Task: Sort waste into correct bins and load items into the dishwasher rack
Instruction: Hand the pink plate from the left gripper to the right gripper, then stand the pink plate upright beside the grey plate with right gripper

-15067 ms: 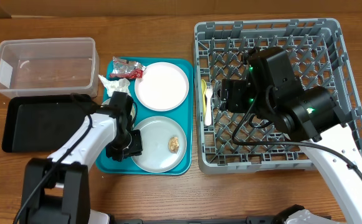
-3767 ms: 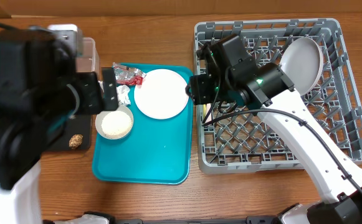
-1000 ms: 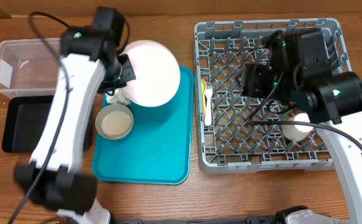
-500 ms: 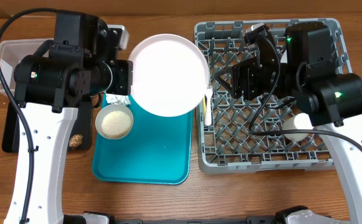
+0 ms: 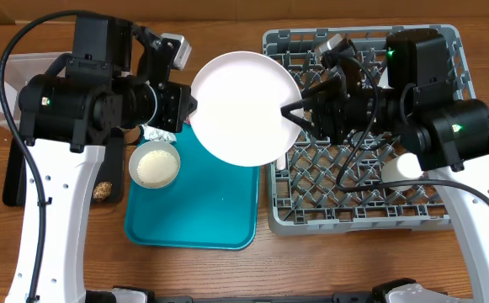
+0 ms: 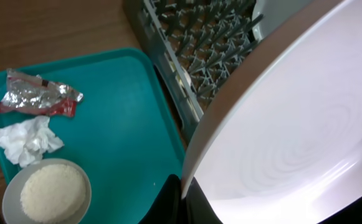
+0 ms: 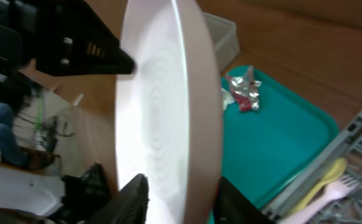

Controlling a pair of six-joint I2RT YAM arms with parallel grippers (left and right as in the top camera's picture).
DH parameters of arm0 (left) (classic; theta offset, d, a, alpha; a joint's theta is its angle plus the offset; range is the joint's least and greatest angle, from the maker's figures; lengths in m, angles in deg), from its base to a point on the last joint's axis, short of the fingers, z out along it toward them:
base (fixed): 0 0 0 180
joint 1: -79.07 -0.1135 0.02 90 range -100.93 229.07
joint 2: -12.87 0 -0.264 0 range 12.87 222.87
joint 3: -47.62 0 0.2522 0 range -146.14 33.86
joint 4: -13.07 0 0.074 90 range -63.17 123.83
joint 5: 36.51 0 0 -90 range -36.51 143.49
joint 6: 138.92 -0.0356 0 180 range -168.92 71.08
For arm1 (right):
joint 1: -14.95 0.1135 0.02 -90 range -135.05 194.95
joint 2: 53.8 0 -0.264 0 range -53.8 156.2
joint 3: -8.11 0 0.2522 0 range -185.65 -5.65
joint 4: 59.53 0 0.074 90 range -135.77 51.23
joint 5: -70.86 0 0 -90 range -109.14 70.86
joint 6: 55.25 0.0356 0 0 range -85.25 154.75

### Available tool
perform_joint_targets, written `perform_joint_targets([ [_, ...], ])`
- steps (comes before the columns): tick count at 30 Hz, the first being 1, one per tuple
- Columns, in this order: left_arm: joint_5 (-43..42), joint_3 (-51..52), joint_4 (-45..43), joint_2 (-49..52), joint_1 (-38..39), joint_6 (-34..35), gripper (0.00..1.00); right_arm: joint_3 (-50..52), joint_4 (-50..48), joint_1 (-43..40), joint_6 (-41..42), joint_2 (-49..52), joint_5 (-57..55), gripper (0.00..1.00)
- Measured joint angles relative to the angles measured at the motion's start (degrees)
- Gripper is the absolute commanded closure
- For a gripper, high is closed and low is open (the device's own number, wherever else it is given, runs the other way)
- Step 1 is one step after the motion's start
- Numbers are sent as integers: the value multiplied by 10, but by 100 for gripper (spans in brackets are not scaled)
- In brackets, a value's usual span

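My left gripper (image 5: 192, 105) is shut on the left rim of a white plate (image 5: 244, 108) and holds it in the air between the teal tray and the grey dishwasher rack (image 5: 379, 198). In the left wrist view the jaws (image 6: 184, 186) pinch the plate (image 6: 293, 124). My right gripper (image 5: 290, 114) is open, and its fingers (image 7: 181, 199) straddle the plate's opposite rim (image 7: 162, 106). A white bowl of rice (image 5: 154, 165), a napkin (image 6: 25, 140) and a red wrapper (image 6: 37, 99) lie on the teal tray. A yellow spoon (image 7: 321, 177) and a white fork (image 7: 330, 193) lie in the rack. The second plate is hidden.
The teal tray (image 5: 202, 210) lies left of the rack. The clear tub (image 5: 8, 76) stands at the far left, with the black tray (image 5: 17, 168) in front of it holding a brown scrap (image 5: 102, 192). A small white cup (image 5: 404, 168) sits in the rack under my right arm.
My left gripper lifted the white plate off the tray and carried it right toward the rack. My right gripper swung left and its open fingers came round the plate's right rim.
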Motion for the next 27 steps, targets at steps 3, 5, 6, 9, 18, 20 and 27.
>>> perform_joint_targets([
  [3,-8,0,-9,0,0,-1,96,0,2,-1,-7,0,20,83],
  [5,-11,0,-13,0,0,-5,96,0,4,-5,-5,0,21,88],
  [6,-14,0,-14,0,0,-6,96,0,5,-9,-3,1,17,91],
  [9,-16,0,-14,-2,0,-7,96,0,7,-12,-3,5,15,96],
  [18,-26,0,-20,-3,0,-9,0,0,10,-10,2,3,-17,96],
  [20,-25,0,-22,-4,0,-5,0,0,10,-9,14,0,-42,96],
  [27,7,-52,-2,-11,0,4,0,0,19,-6,101,-44,-215,96],
])
